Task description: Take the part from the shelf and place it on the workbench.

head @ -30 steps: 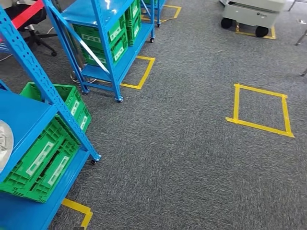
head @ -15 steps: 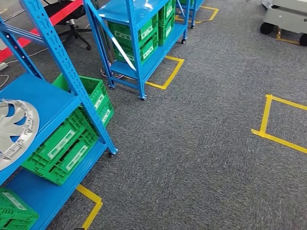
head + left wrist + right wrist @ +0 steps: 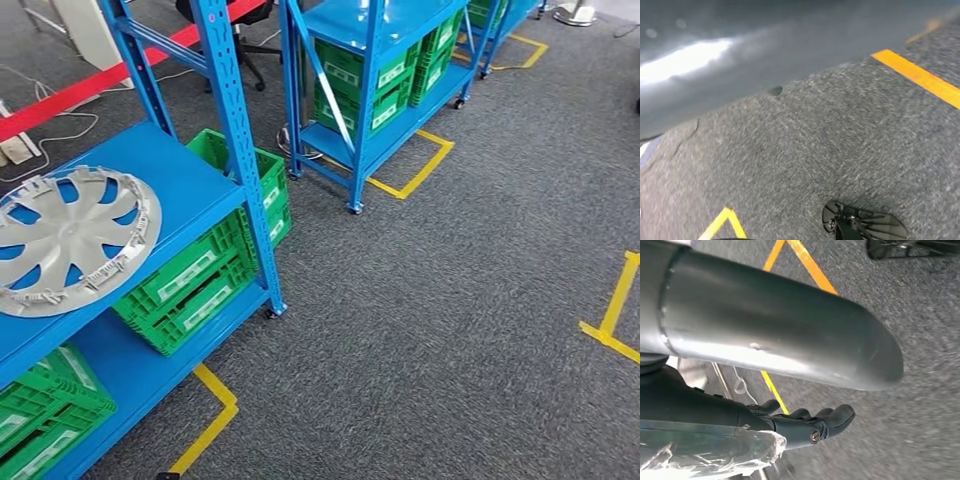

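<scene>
Right robot hand (image 3: 806,422) hangs above the grey carpet (image 3: 453,330), dark fingers (image 3: 836,416) stretched out together and holding nothing; whether they are spread I cannot tell. Over on the blue metal shelf rack (image 3: 189,190), the silver plastic wheel cover (image 3: 72,238) lies flat on the middle shelf, untouched. Green plastic crates (image 3: 189,285) sit on the shelf below it, another behind the rack. Yellow tape lines (image 3: 211,415) mark the carpet. A second blue rack (image 3: 370,70) with crates stands further back.
</scene>
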Available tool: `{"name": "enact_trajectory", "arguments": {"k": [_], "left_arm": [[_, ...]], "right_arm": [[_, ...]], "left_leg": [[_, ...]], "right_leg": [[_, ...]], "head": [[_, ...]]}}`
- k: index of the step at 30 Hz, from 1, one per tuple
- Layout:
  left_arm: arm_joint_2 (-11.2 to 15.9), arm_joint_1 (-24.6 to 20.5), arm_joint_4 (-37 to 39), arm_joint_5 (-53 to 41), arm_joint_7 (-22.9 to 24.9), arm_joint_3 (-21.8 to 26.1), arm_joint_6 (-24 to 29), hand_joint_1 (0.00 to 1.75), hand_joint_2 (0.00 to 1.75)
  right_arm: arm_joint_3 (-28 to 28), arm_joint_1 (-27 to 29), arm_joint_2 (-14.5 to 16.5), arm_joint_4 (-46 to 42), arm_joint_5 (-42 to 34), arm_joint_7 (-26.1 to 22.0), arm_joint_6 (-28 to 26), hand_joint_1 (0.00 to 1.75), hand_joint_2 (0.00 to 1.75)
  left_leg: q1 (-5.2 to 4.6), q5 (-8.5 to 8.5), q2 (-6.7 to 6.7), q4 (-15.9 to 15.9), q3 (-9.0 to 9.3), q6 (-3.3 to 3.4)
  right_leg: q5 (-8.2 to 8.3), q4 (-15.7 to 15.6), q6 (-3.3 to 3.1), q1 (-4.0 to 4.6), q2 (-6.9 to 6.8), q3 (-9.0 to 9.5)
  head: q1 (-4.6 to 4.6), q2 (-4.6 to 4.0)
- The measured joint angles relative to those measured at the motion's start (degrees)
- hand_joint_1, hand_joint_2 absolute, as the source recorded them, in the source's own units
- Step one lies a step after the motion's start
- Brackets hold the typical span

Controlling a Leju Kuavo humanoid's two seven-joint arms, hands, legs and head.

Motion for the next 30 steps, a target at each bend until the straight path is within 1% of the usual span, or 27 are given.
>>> {"name": "enact_trajectory", "arguments": {"k": [1,2,3,4,5,7,8,9,11,12,13,14,15,16,17,18,19,20,21,22,23,24,26,27,28,29,30], "left_arm": [[-0.06,0.01,0.01,-0.12,0.01,0.00,-0.02,0.00,0.00],[-0.14,-0.04,0.01,-0.25,0.02,0.00,-0.02,0.00,0.00],[-0.26,-0.10,0.01,-0.39,0.02,-0.01,0.04,0.00,0.00],[-0.42,-0.13,0.01,-0.57,0.02,-0.03,0.14,0.00,0.00],[-0.58,-0.10,0.02,-0.73,0.08,-0.04,0.27,0.00,0.00],[-0.85,0.11,0.08,-1.04,0.37,-0.07,0.55,0.00,0.00],[-0.93,0.18,0.11,-1.20,0.58,-0.07,0.66,0.00,0.00],[-0.99,0.15,0.14,-1.35,0.78,-0.08,0.75,0.00,0.00],[-1.06,-0.04,0.16,-1.59,1.02,-0.12,0.83,0.00,0.00],[-1.07,-0.11,0.17,-1.64,1.11,-0.14,0.84,0.00,0.00],[-1.06,-0.09,0.17,-1.65,1.18,-0.14,0.84,0.00,0.00],[-1.04,0.02,0.18,-1.65,1.26,-0.14,0.83,0.00,0.00],[-1.03,0.13,0.19,-1.64,1.32,-0.14,0.83,0.00,0.00],[-1.02,0.21,0.19,-1.63,1.35,-0.13,0.80,0.00,0.00],[-0.98,0.19,0.19,-1.61,1.37,-0.13,0.75,0.00,0.00],[-0.95,0.06,0.19,-1.59,1.37,-0.13,0.69,0.00,0.00],[-0.91,-0.08,0.19,-1.57,1.36,-0.13,0.57,0.00,0.00],[-0.87,-0.17,0.19,-1.56,1.34,-0.13,0.47,0.00,0.00],[-0.82,-0.17,0.19,-1.56,1.32,-0.13,0.39,0.00,0.00],[-0.78,-0.07,0.19,-1.56,1.31,-0.13,0.33,0.00,0.00],[-0.74,0.04,0.19,-1.55,1.30,-0.13,0.32,0.00,0.00],[-0.71,0.06,0.19,-1.53,1.30,-0.12,0.31,0.00,0.00],[-0.73,-0.08,0.19,-1.50,1.27,-0.11,0.24,0.00,0.00],[-0.74,-0.14,0.19,-1.49,1.25,-0.11,0.20,0.00,0.00],[-0.75,-0.13,0.19,-1.47,1.21,-0.11,0.16,0.00,0.00],[-0.75,-0.08,0.19,-1.39,1.14,-0.10,0.14,0.00,0.00],[-0.74,-0.02,0.19,-1.28,1.06,-0.10,0.11,0.00,0.00]], "right_arm": [[0.00,0.03,-0.04,0.01,0.16,0.10,0.00,0.00,0.00],[0.00,0.04,-0.10,0.01,0.26,0.21,0.01,0.00,0.00],[0.00,0.06,-0.18,0.01,0.33,0.29,0.02,0.00,0.00],[0.00,0.09,-0.26,0.02,0.39,0.34,0.04,0.00,0.00],[0.00,0.13,-0.31,0.02,0.41,0.40,0.05,0.00,0.00],[0.00,0.15,-0.45,0.03,0.48,0.50,0.08,0.00,0.00],[0.00,0.14,-0.53,0.04,0.59,0.54,0.09,0.00,0.00],[0.00,0.14,-0.62,0.05,0.82,0.57,0.10,0.00,0.00],[0.00,0.24,-0.70,0.07,1.38,0.74,0.08,0.00,0.00],[0.00,0.33,-0.71,0.07,1.66,0.86,0.06,0.00,0.00],[0.00,0.39,-0.71,0.07,1.88,0.98,0.03,0.00,0.00],[0.00,0.40,-0.70,0.07,2.12,1.08,-0.01,0.00,0.00],[0.00,0.35,-0.70,0.07,2.37,1.16,-0.03,0.00,0.00],[0.00,0.29,-0.69,0.07,2.61,1.22,-0.05,0.00,0.00],[0.00,0.24,-0.66,0.07,2.86,1.26,-0.07,0.00,0.00],[0.00,0.21,-0.62,0.07,3.06,1.28,-0.09,0.00,0.00],[0.00,0.20,-0.59,0.06,3.23,1.29,-0.12,0.00,0.00],[0.00,0.18,-0.56,0.05,3.36,1.30,-0.14,0.00,0.00],[0.00,0.14,-0.52,0.05,3.45,1.31,-0.16,0.00,0.00],[0.00,0.05,-0.49,0.04,3.52,1.32,-0.18,0.00,0.00],[0.00,-0.04,-0.45,0.04,3.58,1.33,-0.21,0.00,0.00],[0.00,-0.10,-0.43,0.04,3.63,1.33,-0.25,0.00,0.00],[0.00,0.03,-0.43,0.04,3.71,1.33,-0.30,0.00,0.00],[0.00,0.13,-0.43,0.04,3.76,1.34,-0.30,0.00,0.00],[0.00,0.22,-0.42,0.04,3.82,1.34,-0.30,0.00,0.00],[0.00,0.25,-0.42,0.04,3.92,1.35,-0.30,0.00,0.00],[0.00,0.26,-0.42,0.04,4.05,1.35,-0.32,0.00,0.00]], "left_leg": [[0.04,-0.07,-0.82,0.04,0.11,-0.13],[-0.02,-0.16,-1.59,0.22,0.08,-0.35],[-0.02,-0.16,-2.28,0.34,-0.10,-0.64],[0.03,-0.09,-2.93,0.44,-0.38,-1.01],[0.11,0.08,-3.59,0.49,-0.66,-1.42],[0.34,0.21,-4.31,0.50,-0.95,-2.13],[0.31,-0.27,-3.46,1.17,-1.27,-2.43],[0.25,-1.36,-1.92,2.96,-2.13,-2.71],[0.28,-4.71,1.64,9.66,-5.45,-3.23],[0.38,-6.12,2.49,13.38,-7.35,-3.43],[0.47,-6.62,2.82,15.77,-8.57,-3.53],[0.52,-6.06,2.97,16.25,-8.84,-3.55],[0.52,-4.46,3.18,14.44,-7.91,-3.43],[0.44,-2.30,3.82,10.89,-6.04,-3.15],[0.14,-0.71,5.39,6.95,-3.92,-2.71],[-0.23,0.27,6.87,3.58,-2.18,-2.21],[-0.59,0.55,8.06,1.51,-1.18,-1.79],[-0.89,0.26,8.65,0.70,-0.87,-1.46],[-0.97,0.23,8.07,0.44,-0.94,-1.20],[-0.81,0.35,7.36,0.20,-0.89,-0.94],[-0.62,0.50,6.67,-0.08,-0.77,-0.63],[-0.41,0.69,5.94,-0.37,-0.67,-0.31],[-0.17,0.82,4.47,-0.58,-0.60,0.11],[-0.16,0.81,3.64,-0.58,-0.62,0.20],[-0.16,0.78,2.81,-0.57,-0.59,0.23],[-0.14,0.76,1.96,-0.56,-0.52,0.21],[-0.10,0.72,1.12,-0.54,-0.39,0.14]], "right_leg": [[2.37,-4.00,-0.09,-0.12,1.13,1.48],[4.01,-7.74,-0.17,-0.32,2.69,2.92],[4.86,-10.31,-0.26,-0.45,4.03,4.07],[4.94,-11.56,-0.38,-0.50,5.03,4.65],[4.78,-11.86,-0.54,-0.42,5.07,4.87],[4.95,-12.11,-1.14,-0.35,3.80,5.14],[5.09,-12.36,-1.53,-0.38,3.07,5.34],[5.17,-12.62,-1.90,-0.42,2.23,5.55],[5.06,-12.80,-2.43,-0.23,0.43,5.81],[4.95,-12.80,-2.57,-0.11,-0.54,5.87],[4.82,-12.79,-2.65,-0.03,-1.44,5.96],[4.70,-12.79,-2.67,0.02,-2.25,6.08],[4.55,-12.79,-2.64,0.07,-2.97,6.27],[4.37,-12.79,-2.57,0.12,-3.62,6.53],[4.16,-12.80,-2.42,0.21,-4.23,6.77],[3.91,-12.78,-2.18,0.36,-4.80,6.94],[3.67,-12.79,-1.91,0.52,-5.42,7.09],[3.48,-12.86,-1.63,0.66,-6.09,7.19],[3.33,-12.99,-1.35,0.77,-6.82,7.44],[3.11,-13.03,-1.09,0.74,-6.98,7.60],[2.62,-12.59,-0.84,0.65,-6.10,7.53],[1.60,-11.10,-0.61,0.54,-4.62,6.98],[-1.79,-4.46,-0.29,0.34,-1.36,3.79],[-3.41,-0.31,-0.16,0.31,-0.74,1.61],[-4.17,2.82,-0.04,0.29,-0.53,-0.24],[-3.76,4.06,0.04,0.27,-0.45,-1.32],[-2.13,2.92,0.10,0.22,-0.37,-1.27]], "head": [[0.02,0.00],[-0.01,0.00],[-0.02,0.00],[-0.03,0.00],[-0.07,0.00],[-0.08,0.00],[-0.25,0.00],[-0.47,0.00],[-0.90,0.00],[-0.96,0.00],[-0.96,0.00],[-0.96,0.00],[-0.98,0.00],[-0.98,0.00],[-0.97,0.00],[-0.99,0.00],[-0.96,0.00],[-0.97,0.00],[-0.99,0.00],[-0.98,0.00],[-0.93,0.00],[-0.82,0.00],[-0.52,0.00],[-0.45,0.00],[-0.42,0.00],[-0.41,0.00],[-0.41,0.00]]}}
